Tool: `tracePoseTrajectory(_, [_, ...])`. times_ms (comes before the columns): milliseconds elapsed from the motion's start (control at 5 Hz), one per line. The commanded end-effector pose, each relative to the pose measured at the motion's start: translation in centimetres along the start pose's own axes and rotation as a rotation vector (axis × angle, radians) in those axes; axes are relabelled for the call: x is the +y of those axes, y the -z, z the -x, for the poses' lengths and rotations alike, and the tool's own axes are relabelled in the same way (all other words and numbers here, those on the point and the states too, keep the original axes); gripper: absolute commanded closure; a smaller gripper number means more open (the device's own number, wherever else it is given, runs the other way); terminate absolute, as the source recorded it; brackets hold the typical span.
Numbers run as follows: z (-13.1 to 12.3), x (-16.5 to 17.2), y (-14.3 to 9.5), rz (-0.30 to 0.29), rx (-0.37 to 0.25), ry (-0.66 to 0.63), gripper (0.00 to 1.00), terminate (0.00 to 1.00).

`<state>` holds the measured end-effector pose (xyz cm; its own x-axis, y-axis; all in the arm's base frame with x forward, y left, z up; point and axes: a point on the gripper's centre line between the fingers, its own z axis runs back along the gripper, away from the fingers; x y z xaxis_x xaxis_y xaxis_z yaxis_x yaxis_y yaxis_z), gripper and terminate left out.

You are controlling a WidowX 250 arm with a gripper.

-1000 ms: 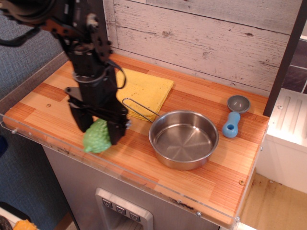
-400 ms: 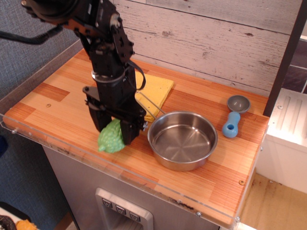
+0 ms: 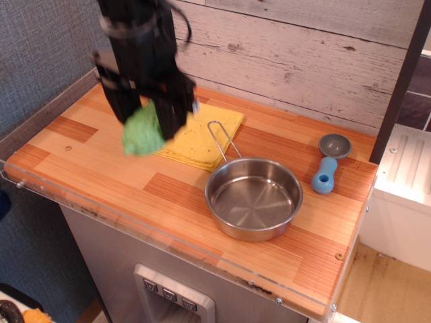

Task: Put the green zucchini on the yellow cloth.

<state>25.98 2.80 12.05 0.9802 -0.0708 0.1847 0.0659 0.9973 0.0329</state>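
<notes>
The green zucchini (image 3: pixel 143 131) is a light green, bumpy toy vegetable. My black gripper (image 3: pixel 145 113) is shut on it and holds it in the air above the counter, at the left edge of the yellow cloth (image 3: pixel 201 135). The cloth lies flat on the wooden counter near the back wall, partly hidden behind the gripper and the zucchini. The zucchini hangs below the fingers, its upper part hidden between them.
A steel pan (image 3: pixel 253 198) with a wire handle (image 3: pixel 222 139) stands right of the cloth; the handle reaches over the cloth's right edge. A blue scoop (image 3: pixel 328 165) lies at the back right. The wooden counter (image 3: pixel 87 163) ends in a clear front rim.
My gripper has lifted the zucchini off the counter's front and carried it up and back toward the cloth. The pan has shifted slightly left.
</notes>
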Motion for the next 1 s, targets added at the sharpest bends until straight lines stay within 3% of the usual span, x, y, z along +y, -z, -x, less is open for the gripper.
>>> tracePoseTrajectory(0, [-3.9,3.7,1.8,-0.059,-0.032,-0.108,1.0,0.0])
tracePoseTrajectory(400, [-6.7,3.3,5.9,-0.067,-0.016,-0.117,1.0,0.0])
tracePoseTrajectory(800, [-7.7,3.0,7.9,-0.045,-0.008,-0.105,1.0,0.0])
